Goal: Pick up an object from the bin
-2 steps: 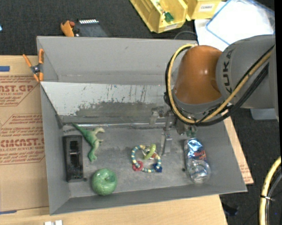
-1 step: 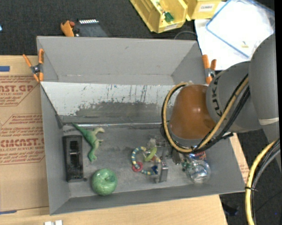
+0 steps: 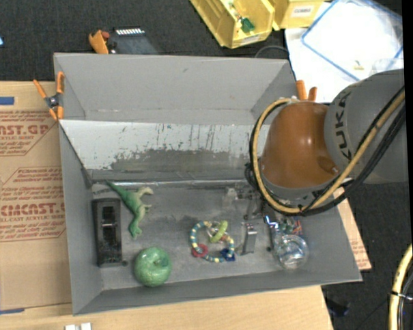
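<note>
My gripper point(image 3: 249, 241) reaches down to the bin floor at the front right, below the orange wrist cover. Just to its left lies a ring of coloured beads point(image 3: 212, 241) with yellow, blue, red and green pieces. A clear, rounded plastic thing point(image 3: 290, 250) with small coloured bits on top lies just to the gripper's right, near the bin's right wall. Nothing can be seen held in the gripper.
A green apple point(image 3: 152, 266) sits at the front left. Along the left wall lies a black rectangular block point(image 3: 107, 231). A green toy dinosaur point(image 3: 134, 207) lies beside it. The arm and its cables hang over the right part of the bin.
</note>
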Robot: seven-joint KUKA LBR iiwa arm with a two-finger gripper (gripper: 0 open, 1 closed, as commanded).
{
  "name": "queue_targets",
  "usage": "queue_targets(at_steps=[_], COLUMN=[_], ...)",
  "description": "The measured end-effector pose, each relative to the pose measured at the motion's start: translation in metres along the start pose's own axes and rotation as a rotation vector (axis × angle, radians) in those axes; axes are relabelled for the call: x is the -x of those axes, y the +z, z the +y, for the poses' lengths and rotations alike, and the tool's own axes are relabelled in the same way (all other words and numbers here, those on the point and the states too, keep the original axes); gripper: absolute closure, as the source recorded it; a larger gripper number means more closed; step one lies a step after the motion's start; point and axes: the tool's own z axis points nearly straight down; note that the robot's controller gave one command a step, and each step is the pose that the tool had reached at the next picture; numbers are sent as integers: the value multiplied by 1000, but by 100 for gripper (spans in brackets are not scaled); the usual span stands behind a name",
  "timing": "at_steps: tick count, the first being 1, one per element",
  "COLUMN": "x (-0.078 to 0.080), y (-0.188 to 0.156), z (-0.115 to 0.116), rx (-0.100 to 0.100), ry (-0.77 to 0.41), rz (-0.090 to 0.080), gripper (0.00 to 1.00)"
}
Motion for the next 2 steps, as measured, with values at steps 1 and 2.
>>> queue_targets(at_steps=[1,2], x=[-3,-16], y=[65,70], z=[-2,19], rx=[1,1], ry=[9,-65], rz=[36,-1], gripper=[0,0])
